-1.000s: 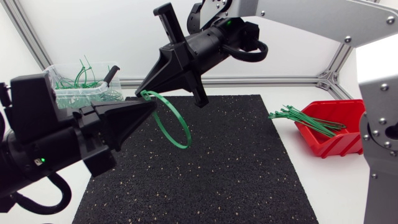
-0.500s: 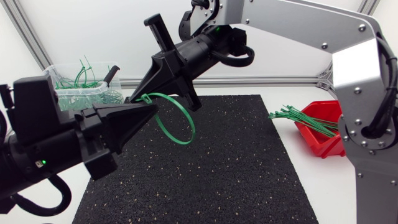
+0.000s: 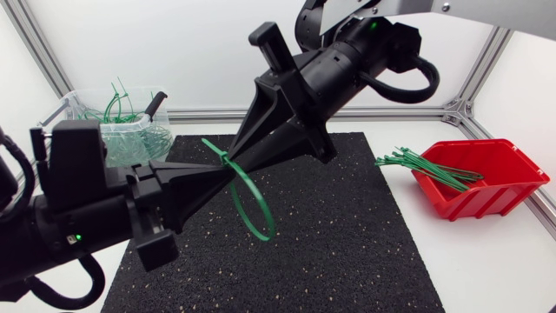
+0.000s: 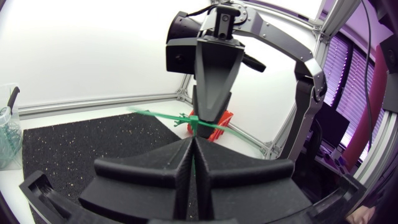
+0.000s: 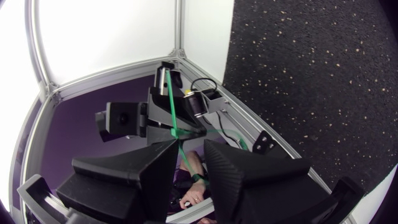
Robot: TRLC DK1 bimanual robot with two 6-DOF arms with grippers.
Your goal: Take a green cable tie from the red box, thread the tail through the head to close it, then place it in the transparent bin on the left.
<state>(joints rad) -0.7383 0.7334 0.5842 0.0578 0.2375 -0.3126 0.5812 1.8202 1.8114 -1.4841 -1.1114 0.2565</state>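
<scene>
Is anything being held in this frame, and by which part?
The closed green cable tie loop, pinched by the left gripper at its head, the loop hanging free below. The right gripper meets the same spot; its grip cannot be told.

No text, number, label or sign can be read in any view. The red box (image 3: 486, 198) and the transparent bin (image 3: 75, 108) show plain walls without legible print.
</scene>
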